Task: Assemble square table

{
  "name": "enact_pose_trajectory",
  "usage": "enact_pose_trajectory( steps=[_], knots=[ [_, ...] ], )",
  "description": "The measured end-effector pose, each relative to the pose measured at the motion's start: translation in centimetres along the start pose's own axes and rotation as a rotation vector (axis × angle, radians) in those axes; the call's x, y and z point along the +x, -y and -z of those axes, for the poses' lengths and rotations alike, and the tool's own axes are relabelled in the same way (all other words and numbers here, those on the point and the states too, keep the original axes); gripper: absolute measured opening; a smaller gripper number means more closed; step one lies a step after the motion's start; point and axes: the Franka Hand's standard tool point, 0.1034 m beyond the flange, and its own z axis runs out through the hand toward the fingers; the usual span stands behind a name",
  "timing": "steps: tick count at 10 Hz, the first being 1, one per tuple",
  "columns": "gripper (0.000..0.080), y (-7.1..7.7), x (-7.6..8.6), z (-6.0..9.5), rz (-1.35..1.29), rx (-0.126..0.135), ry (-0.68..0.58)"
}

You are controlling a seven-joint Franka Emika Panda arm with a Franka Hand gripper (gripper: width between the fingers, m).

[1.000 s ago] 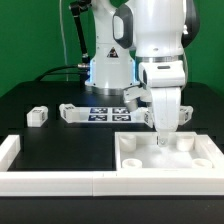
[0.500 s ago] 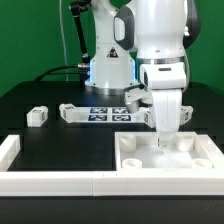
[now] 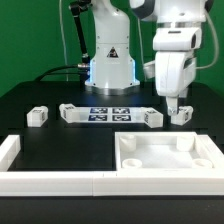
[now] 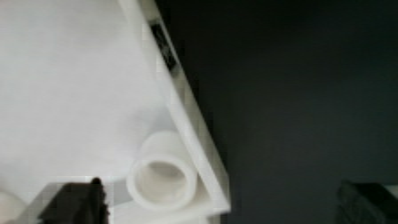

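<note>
Lifted clear of the slab point(image 3: 165, 158) since a second ago, the claw point(image 3: 172, 104) hangs released and empty above its edge. The slab lies rim-up on the worktop point(image 3: 60, 145). All four legs look loose; none is fitted.

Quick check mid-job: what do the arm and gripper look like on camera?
The arm is glossy white with rounded housings and dark joint bands; its base glows blue. The gripper has a boxy white body and dark fingers. A black cable trails beside the base.

White slab point(image 3: 165, 181), white legs point(image 3: 38, 116), black table point(image 3: 62, 150)
</note>
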Motion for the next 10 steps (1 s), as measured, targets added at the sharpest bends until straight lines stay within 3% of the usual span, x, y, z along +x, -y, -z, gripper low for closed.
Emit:
enact_pose_trajectory(
  steps=[2, 5, 7, 8, 9, 10],
  knots=[
    [0.0649, 1.4, 1.0, 0.1, -0.163, -0.006, -0.016],
    [0.0649, 1.5, 1.0, 0.1, -0.363, 0.007, -0.017],
    [0.0649, 3.3, 0.5, 0.0, -0.621, 0.028, 0.010],
    [0.0649, 3.2, 0.4, 0.9, -0.723, 0.034, 0.019],
    [0.0649, 4.7, -0.1, 1.0, -0.858, 0.041, 0.030],
    [0.0649, 6.0, -0.5, 0.9, -1.094, 0.068, 0.051]
  ],
)
